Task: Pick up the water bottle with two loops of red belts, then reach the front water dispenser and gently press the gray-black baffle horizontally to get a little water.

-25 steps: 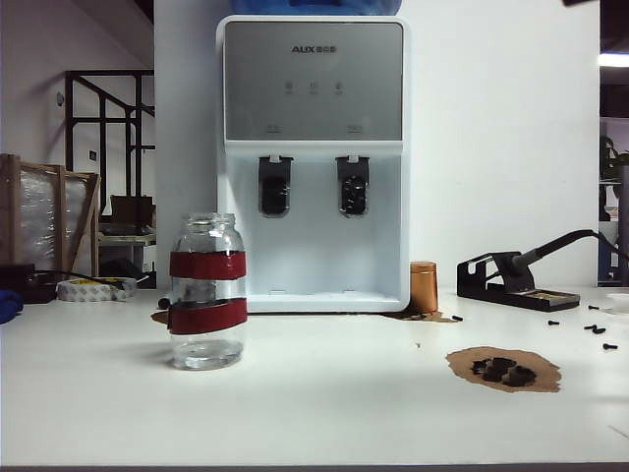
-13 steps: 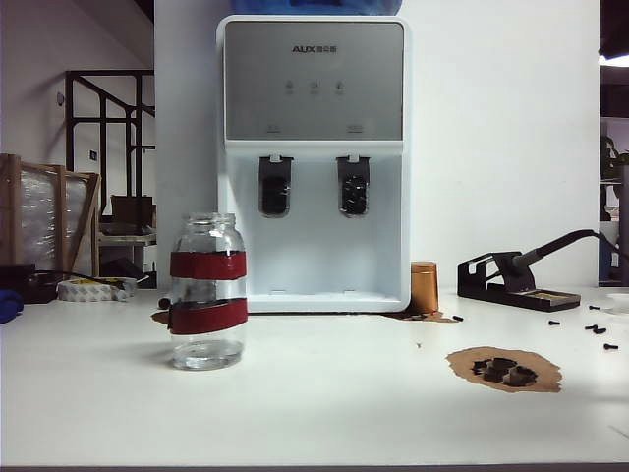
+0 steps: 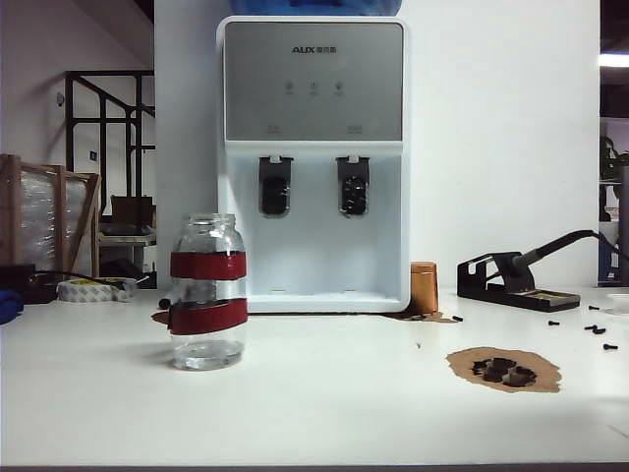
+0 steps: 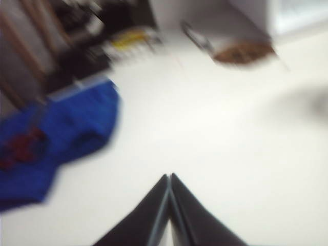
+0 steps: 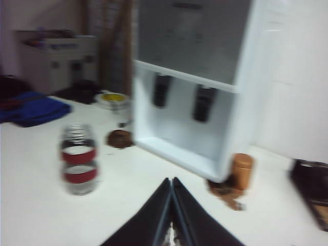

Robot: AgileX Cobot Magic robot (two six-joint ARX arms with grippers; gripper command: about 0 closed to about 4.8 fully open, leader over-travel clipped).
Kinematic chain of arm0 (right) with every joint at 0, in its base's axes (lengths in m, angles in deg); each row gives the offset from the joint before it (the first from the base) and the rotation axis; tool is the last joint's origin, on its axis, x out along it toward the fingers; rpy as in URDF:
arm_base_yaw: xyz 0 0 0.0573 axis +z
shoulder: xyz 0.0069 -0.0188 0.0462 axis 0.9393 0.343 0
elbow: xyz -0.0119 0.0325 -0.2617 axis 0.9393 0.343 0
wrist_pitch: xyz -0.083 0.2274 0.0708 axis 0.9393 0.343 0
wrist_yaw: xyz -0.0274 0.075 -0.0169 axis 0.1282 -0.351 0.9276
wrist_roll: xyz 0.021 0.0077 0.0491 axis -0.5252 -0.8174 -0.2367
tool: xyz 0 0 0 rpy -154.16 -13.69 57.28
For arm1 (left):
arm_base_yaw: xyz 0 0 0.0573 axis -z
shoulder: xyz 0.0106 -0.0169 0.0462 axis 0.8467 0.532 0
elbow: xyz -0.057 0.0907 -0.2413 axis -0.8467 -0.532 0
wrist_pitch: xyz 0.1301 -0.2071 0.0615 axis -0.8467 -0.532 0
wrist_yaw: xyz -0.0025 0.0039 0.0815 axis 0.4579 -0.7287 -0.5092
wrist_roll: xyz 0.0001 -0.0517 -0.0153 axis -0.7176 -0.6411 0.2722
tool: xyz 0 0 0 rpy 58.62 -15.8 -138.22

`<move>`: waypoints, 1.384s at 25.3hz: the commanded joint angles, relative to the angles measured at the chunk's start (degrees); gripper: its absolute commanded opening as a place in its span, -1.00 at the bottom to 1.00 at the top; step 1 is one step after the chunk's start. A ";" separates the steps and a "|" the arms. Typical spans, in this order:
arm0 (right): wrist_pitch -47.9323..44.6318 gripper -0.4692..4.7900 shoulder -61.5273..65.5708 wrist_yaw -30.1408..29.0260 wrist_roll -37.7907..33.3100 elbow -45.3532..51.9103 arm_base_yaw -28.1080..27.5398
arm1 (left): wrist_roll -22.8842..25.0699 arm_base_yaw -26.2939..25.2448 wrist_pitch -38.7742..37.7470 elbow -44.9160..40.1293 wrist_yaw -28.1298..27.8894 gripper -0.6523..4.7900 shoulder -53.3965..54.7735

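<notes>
From the exterior view the job looks done: the water bottle (image 3: 207, 292) stands with a little water in it on the table (image 3: 324, 393), at about eight o'clock from the water dispenser (image 3: 313, 162), whose gray-black baffle (image 3: 275, 186) is unpressed; neither arm shows. In the blurred left wrist view, the left gripper (image 4: 169, 180) is closed and empty over bare table. In the right wrist view, the right gripper (image 5: 171, 183) is likewise closed, empty, well apart from the bottle. Grasping, carrying and pressing are all done.

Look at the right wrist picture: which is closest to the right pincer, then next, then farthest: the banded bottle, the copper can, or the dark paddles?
The shut right pincer sits low in that view.
1. Water bottle, off to one side; the copper can, on the other side, is too close to call.
2. Gray-black baffle and its twin, up on the water dispenser.
</notes>
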 commanded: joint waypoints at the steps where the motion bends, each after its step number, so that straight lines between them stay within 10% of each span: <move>1: 0.07 -0.83 0.00 -3.67 -0.66 -0.11 -0.17 | -0.37 -0.11 -5.18 -0.09 5.77 -0.76 0.07; 35: 3.48 -0.83 -6.78 0.61 -1.49 -0.11 0.00 | -0.13 0.00 -9.73 -0.07 9.81 -0.76 -7.72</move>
